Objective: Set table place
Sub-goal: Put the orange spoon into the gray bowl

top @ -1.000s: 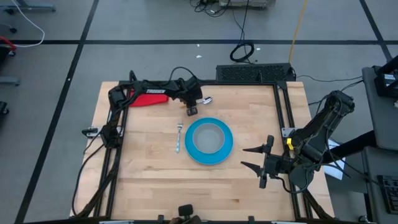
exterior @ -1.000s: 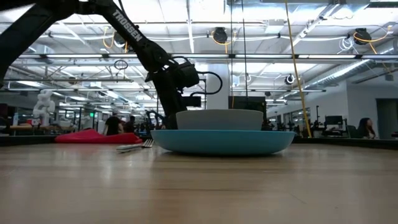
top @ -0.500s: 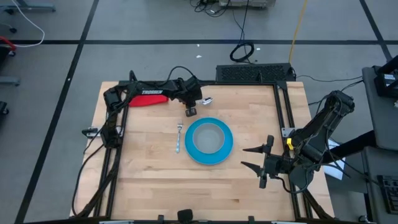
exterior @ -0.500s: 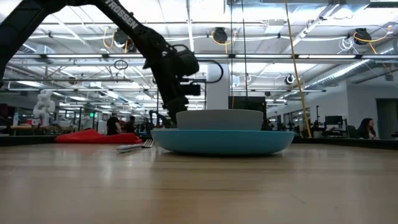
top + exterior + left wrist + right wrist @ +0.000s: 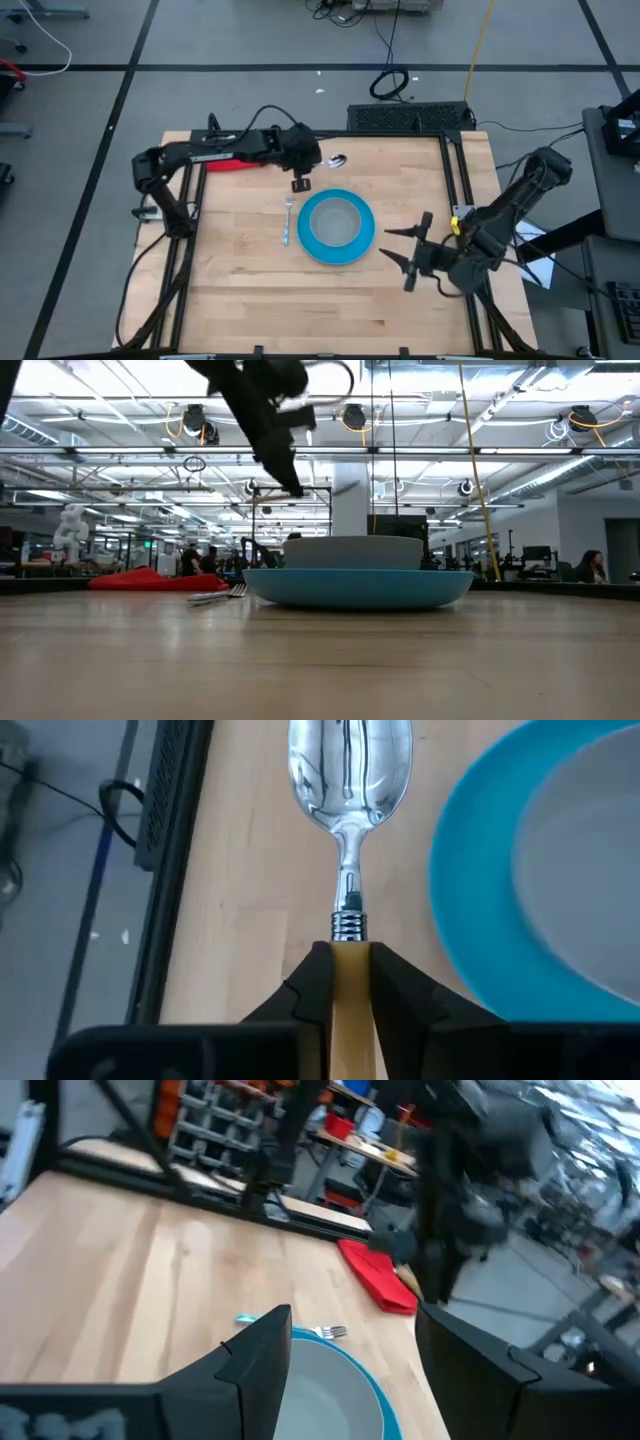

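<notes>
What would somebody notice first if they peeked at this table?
Probably the bright blue plate in the middle of the table, with a grey bowl sitting in it. Behind it, the left gripper holds up a shiny spoon by its handle, and a fork lies left of the plate.

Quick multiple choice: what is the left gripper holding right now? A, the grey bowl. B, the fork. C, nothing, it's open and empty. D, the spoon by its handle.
D: in the left wrist view the left gripper is shut on the handle of the spoon, whose silver bowl points away from the fingers, while the fork lies on the table beside the blue plate.
</notes>
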